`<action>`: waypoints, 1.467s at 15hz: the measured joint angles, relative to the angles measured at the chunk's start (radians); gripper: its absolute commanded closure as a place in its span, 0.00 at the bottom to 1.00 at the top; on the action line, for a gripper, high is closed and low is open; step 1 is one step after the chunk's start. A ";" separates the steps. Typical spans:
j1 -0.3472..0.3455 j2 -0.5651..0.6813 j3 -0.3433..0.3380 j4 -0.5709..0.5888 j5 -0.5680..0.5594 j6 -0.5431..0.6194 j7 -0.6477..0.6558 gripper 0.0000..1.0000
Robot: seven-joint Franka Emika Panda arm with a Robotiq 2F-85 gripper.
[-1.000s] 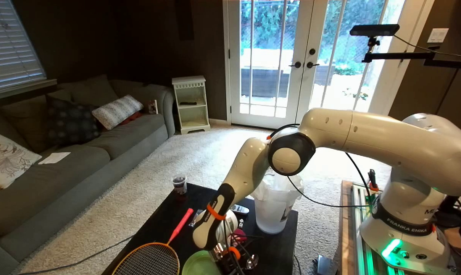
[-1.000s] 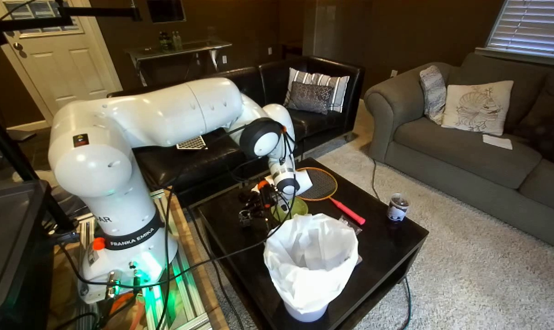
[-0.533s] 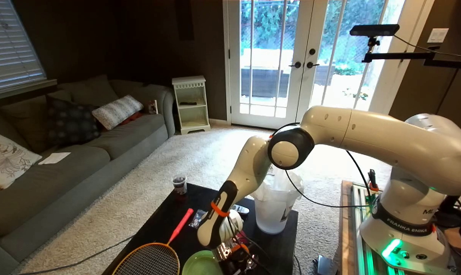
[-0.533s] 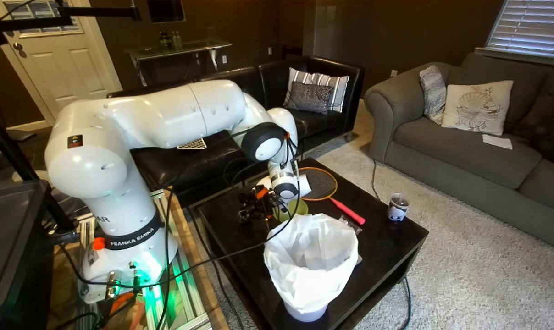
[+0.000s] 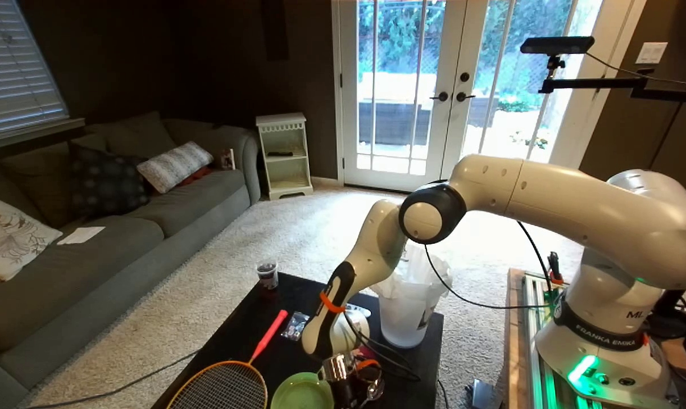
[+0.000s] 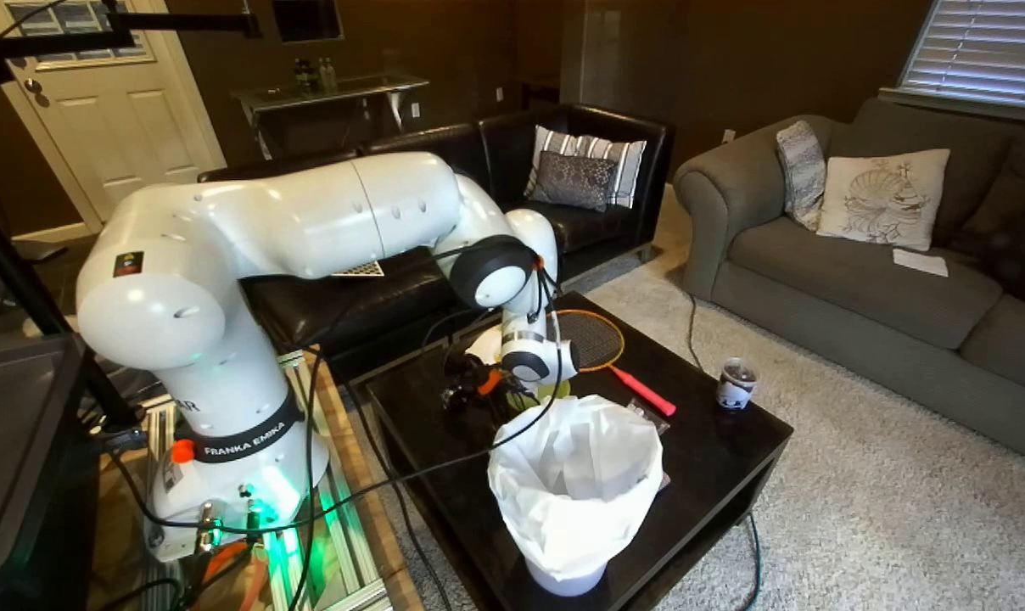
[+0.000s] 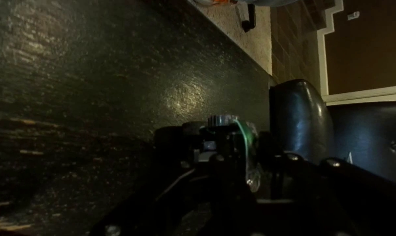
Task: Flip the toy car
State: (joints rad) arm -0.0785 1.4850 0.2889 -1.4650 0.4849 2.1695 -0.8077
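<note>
In the wrist view my gripper (image 7: 229, 154) has its dark fingers on either side of a dark toy car (image 7: 222, 120), which shows a ridged grey wheel and a curved green edge. The jaws appear closed against the car, though deep shadow hides much of the contact. Beyond it lies the dark table (image 7: 119, 65), and the hand looks along the tabletop at a low slant. In an exterior view the gripper (image 6: 464, 395) is low over the near-left part of the table; the car cannot be told apart from it there.
A green bowl (image 5: 302, 392) and an orange-rimmed racket (image 6: 589, 339) lie near the hand. A white lined bin (image 6: 576, 475) stands on the table, with a cup (image 6: 736, 383) at the far corner. A black leather sofa (image 7: 299, 121) borders the table.
The wrist has tilted and sunk a little, and the hand has swung from pointing downward to a flatter pose. The jaws keep the same spacing. Bowl, racket and bin have not moved.
</note>
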 measured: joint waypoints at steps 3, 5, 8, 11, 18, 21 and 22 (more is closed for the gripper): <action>-0.017 0.001 -0.004 -0.016 0.080 0.029 -0.158 0.93; -0.016 0.001 -0.010 -0.019 0.106 0.030 -0.207 0.77; -0.011 0.000 -0.011 -0.019 0.110 0.030 -0.241 0.49; -0.002 0.000 -0.011 -0.019 0.110 0.046 -0.251 0.31; 0.009 -0.005 -0.001 -0.031 0.100 0.136 -0.251 0.00; 0.029 -0.039 0.002 -0.085 0.092 0.240 -0.233 0.00; 0.034 -0.056 0.009 -0.111 0.079 0.281 -0.212 0.00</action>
State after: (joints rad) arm -0.0446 1.4294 0.2982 -1.5756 0.5636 2.4504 -1.0194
